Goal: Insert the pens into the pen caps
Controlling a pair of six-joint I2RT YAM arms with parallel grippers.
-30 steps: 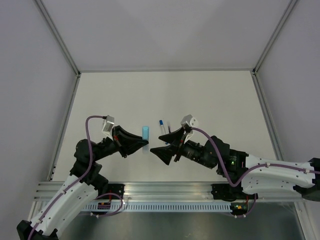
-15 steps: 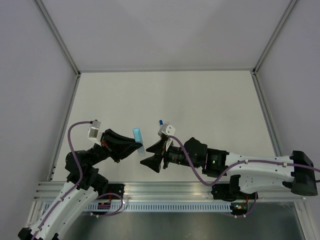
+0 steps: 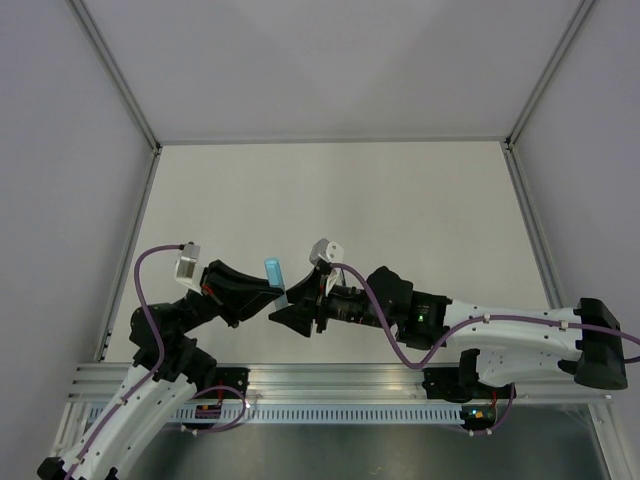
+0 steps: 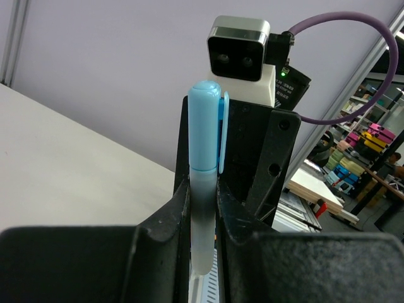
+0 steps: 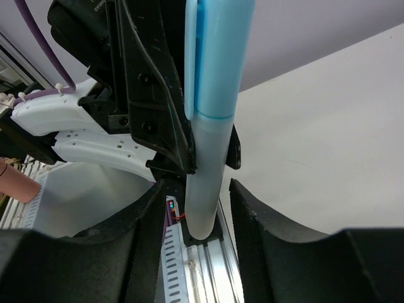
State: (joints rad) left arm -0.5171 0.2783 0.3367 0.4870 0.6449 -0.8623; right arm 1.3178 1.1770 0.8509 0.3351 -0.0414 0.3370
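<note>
My left gripper (image 3: pixel 276 296) is shut on the white-barrelled pen (image 4: pixel 202 214), held upright above the table. The light blue cap (image 4: pixel 206 126) sits on the pen's upper end and also shows in the top view (image 3: pixel 272 270). My right gripper (image 3: pixel 288 303) faces the left one, tip to tip. In the right wrist view its jaws (image 5: pixel 197 205) stand open on either side of the pen barrel (image 5: pixel 206 177), with a gap on each side; the cap (image 5: pixel 218 57) rises above. The dark pen and the dark blue cap are hidden.
The pale table (image 3: pixel 400 200) stretches behind both arms, bounded by grey walls with metal corner posts. An aluminium rail (image 3: pixel 340 380) runs along the near edge under the grippers. The right arm's wrist camera (image 4: pixel 238 49) sits just behind the pen in the left wrist view.
My left gripper drew back left with the capped pen. My right gripper followed it left and now brackets the barrel. The blue-tipped pen on the table is now covered by the right arm.
</note>
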